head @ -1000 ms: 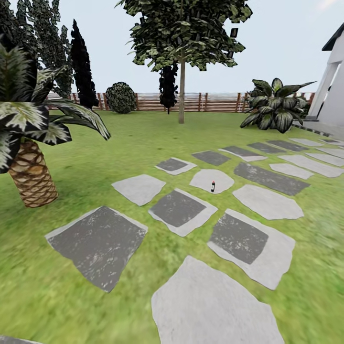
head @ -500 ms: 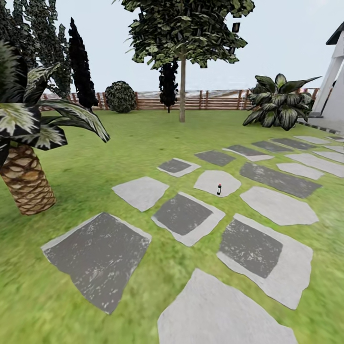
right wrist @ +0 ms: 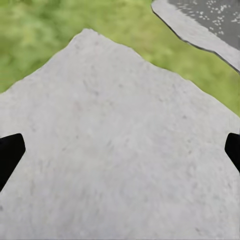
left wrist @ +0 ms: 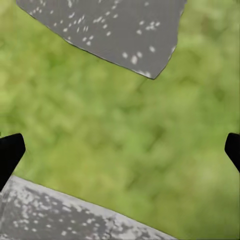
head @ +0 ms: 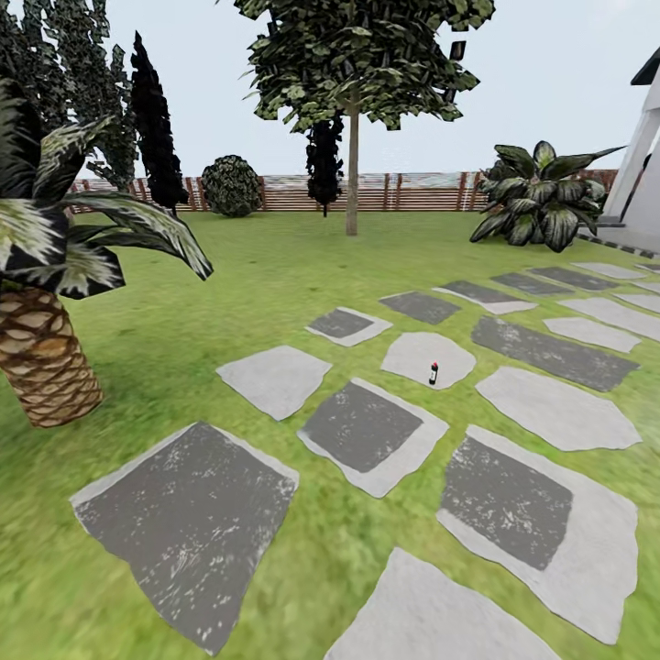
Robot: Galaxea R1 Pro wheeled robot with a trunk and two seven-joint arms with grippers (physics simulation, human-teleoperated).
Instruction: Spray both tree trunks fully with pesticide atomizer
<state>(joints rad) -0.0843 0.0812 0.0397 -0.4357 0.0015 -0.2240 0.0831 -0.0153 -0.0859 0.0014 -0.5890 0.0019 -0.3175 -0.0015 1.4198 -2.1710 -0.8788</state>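
Observation:
The pesticide atomizer (head: pixel 434 373), a tiny dark bottle, stands upright on a pale stepping stone (head: pixel 417 353) in the middle distance of the head view, right of centre. A tree (head: pixel 352 165) with a pale trunk and jagged dark foliage rises further back, in front of the fence. The green lawn floor (head: pixel 247 284) lies all around. In the left wrist view, my left gripper (left wrist: pixel 120 150) is open above grass, its dark fingertips (left wrist: pixel 9 152) far apart. My right gripper (right wrist: pixel 120 150) is open too, over a pale stone (right wrist: pixel 115 150), nothing between its fingers.
A short palm (head: pixel 41 357) stands close at the left. Grey stepping stones (head: pixel 188 513) cover the ground ahead. A leafy shrub (head: pixel 541 197) and a white house corner (head: pixel 642 174) are at the right. A brown slat fence (head: pixel 412 192) closes the back.
The whole head view has shifted as the camera moved: the atomizer and the stones now sit lower and further right in the picture, slightly larger. Nothing in the scene itself has moved.

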